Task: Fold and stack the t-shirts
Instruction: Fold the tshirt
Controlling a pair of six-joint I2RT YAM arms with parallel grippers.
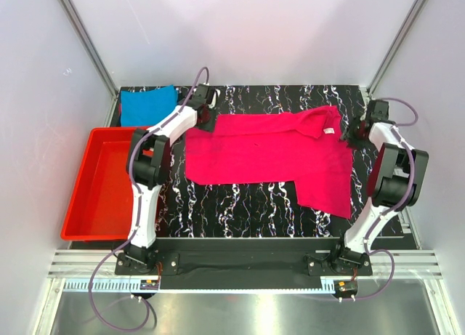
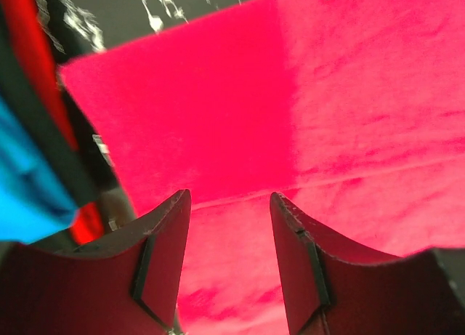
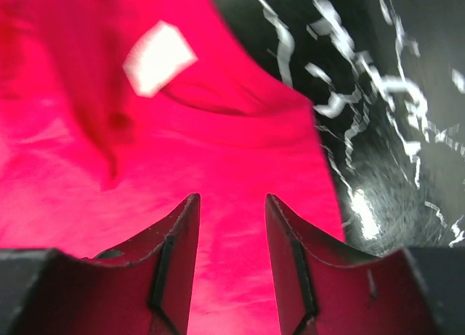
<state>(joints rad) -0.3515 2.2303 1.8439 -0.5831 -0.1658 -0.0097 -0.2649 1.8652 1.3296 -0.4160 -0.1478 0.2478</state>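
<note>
Magenta t-shirt (image 1: pixel 269 157) lies partly folded on the worktop (image 1: pixel 247 204); turquoise t-shirt (image 1: pixel 147 105) sits far left. We see left fingers (image 2: pixel 163 240) and right fingers (image 3: pixel 176 240) parted, empty, over the magenta cloth; pinching one layer could undo the fold.

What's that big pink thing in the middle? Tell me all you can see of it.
The pink shirt is plain, soft-looking cloth, bright magenta, with no pattern. It lies flat on the black marbled table, partly folded: its far edge is doubled over, and one part reaches nearer on the right. A small white label shows near the far right corner. The left claw and right claw hang open over its far corners, gripping nothing.
</note>
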